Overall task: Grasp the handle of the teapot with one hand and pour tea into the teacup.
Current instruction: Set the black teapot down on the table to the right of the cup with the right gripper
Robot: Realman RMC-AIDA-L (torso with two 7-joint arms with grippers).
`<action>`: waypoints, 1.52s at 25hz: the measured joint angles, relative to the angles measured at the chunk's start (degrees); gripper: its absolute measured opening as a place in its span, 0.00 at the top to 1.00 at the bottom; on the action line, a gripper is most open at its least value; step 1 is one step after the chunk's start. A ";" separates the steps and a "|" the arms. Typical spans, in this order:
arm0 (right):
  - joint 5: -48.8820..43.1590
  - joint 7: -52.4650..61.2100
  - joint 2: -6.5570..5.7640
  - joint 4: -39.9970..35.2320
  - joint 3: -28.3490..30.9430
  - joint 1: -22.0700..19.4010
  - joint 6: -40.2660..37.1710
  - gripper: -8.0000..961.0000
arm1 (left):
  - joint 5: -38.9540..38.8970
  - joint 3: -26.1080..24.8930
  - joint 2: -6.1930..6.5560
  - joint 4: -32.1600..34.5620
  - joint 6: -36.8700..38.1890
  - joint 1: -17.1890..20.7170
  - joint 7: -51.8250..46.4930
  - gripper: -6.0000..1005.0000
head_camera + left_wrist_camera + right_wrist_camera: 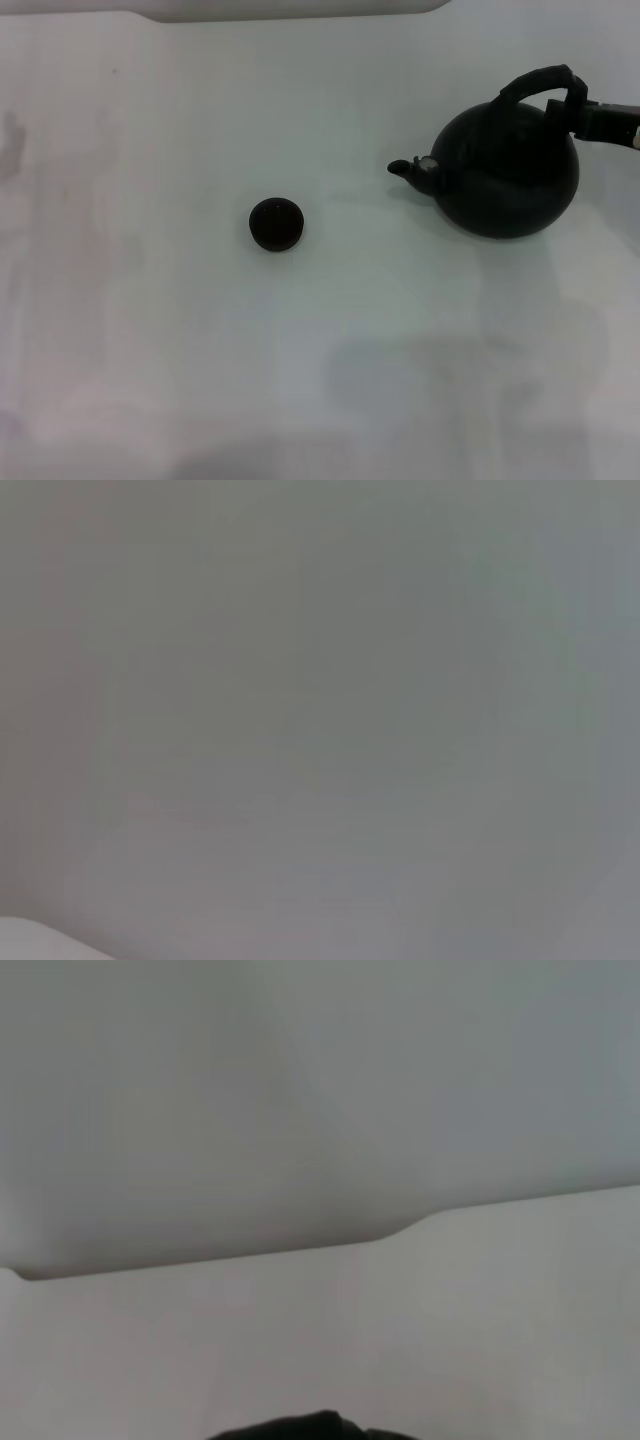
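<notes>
The large matte-black teapot (510,170) stands upright at the right of the white table, its short spout (412,170) pointing left toward the teacup. The teacup (275,223) is a tiny dark bowl near the table's middle, about a teapot's width to the left of the spout. My right gripper (585,115) reaches in from the right edge and is opening around the right end of the arched black handle (540,80). A sliver of black handle (300,1426) shows at the edge of the right wrist view. The left gripper is out of view.
The white table (150,350) spreads to the left and front of the cup. Its far edge (290,12) runs along the back, and the table's far edge (300,1250) also shows in the right wrist view. The left wrist view holds only a blank grey surface.
</notes>
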 joint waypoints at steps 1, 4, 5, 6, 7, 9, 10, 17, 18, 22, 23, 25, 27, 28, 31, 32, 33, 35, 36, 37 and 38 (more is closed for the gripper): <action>0.37 -0.06 -0.05 -0.08 0.06 -0.02 0.04 0.61 | -0.02 0.00 0.00 0.07 0.01 0.00 0.00 0.12; 1.08 -0.19 -0.16 -0.44 0.35 -0.21 0.27 0.59 | -0.14 0.00 0.00 0.40 0.02 0.00 0.00 0.12; 1.10 -0.20 -0.17 -0.52 0.40 -0.24 0.28 0.58 | -0.20 0.00 0.01 0.50 0.03 0.00 0.00 0.12; 1.10 -0.21 -0.18 -0.54 0.42 -0.26 0.30 0.57 | -0.24 0.00 0.01 0.55 0.04 -0.01 0.00 0.12; 1.10 -0.21 -0.18 -0.55 0.42 -0.29 0.31 0.57 | -0.26 0.00 0.01 0.57 0.04 -0.06 0.00 0.12; 1.13 -0.23 -0.19 -0.56 0.61 -0.38 0.42 0.57 | -0.29 0.00 0.01 0.57 0.05 -0.24 0.00 0.12; 1.23 -0.23 -0.20 -0.60 0.69 -0.42 0.48 0.57 | -0.30 -0.01 0.01 0.57 0.05 -0.31 0.00 0.12; 2.60 -0.26 -0.24 -1.25 3.21 -0.85 3.62 0.57 | -0.34 0.00 0.01 0.70 0.06 -0.39 0.00 0.12; 2.71 -0.26 -0.24 -1.25 3.90 -0.86 4.66 0.57 | -0.34 0.00 0.01 0.70 0.06 -0.44 0.00 0.12; 3.31 -0.37 -0.22 -1.25 5.55 -0.88 7.66 0.57 | -0.37 -0.11 0.01 0.79 0.06 -0.56 0.02 0.12; 3.33 -0.37 -0.21 -1.25 5.64 -0.88 7.85 0.57 | -0.39 -0.13 0.00 0.80 0.06 -0.56 0.03 0.12; 3.51 -0.38 -0.20 -1.25 5.87 -0.88 8.03 0.57 | -0.42 -0.17 0.00 0.85 0.05 -0.56 0.04 0.12; 3.87 -0.48 -0.22 -1.30 6.12 -0.88 8.61 0.57 | -0.43 -0.18 0.00 0.93 0.06 -0.56 0.05 0.12; 4.05 -0.64 -0.24 -1.37 6.34 -0.88 9.05 0.57 | -0.43 -0.18 0.01 0.95 0.06 -0.55 0.05 0.12; 5.87 -2.43 -0.19 -1.52 7.99 -0.90 11.43 0.57 | -0.43 -0.18 0.01 0.99 0.06 -0.54 0.07 0.12; 6.83 -3.23 -0.19 -1.51 8.58 -0.94 12.26 0.57 | -0.43 -0.18 0.00 0.99 0.05 -0.53 0.07 0.12; 8.08 -4.35 -0.19 -1.46 9.38 -0.98 13.29 0.57 | -0.43 -0.18 0.01 0.99 0.06 -0.53 0.08 0.12; 10.58 -6.75 -0.15 -1.00 11.09 -1.16 15.92 0.57 | -0.43 -0.18 0.00 0.99 0.05 -0.53 0.08 0.12; 11.55 -7.79 -0.13 -0.80 11.85 -1.31 17.05 0.57 | -0.43 -0.18 0.00 1.00 0.06 -0.53 0.08 0.12; 12.30 -8.72 -0.11 -0.68 12.70 -1.57 17.96 0.57 | -0.43 -0.18 0.00 0.99 0.06 -0.53 0.09 0.12; 12.82 -9.50 -0.10 -0.55 13.45 -1.80 18.79 0.57 | -0.43 -0.18 -0.02 0.99 0.05 -0.53 0.09 0.12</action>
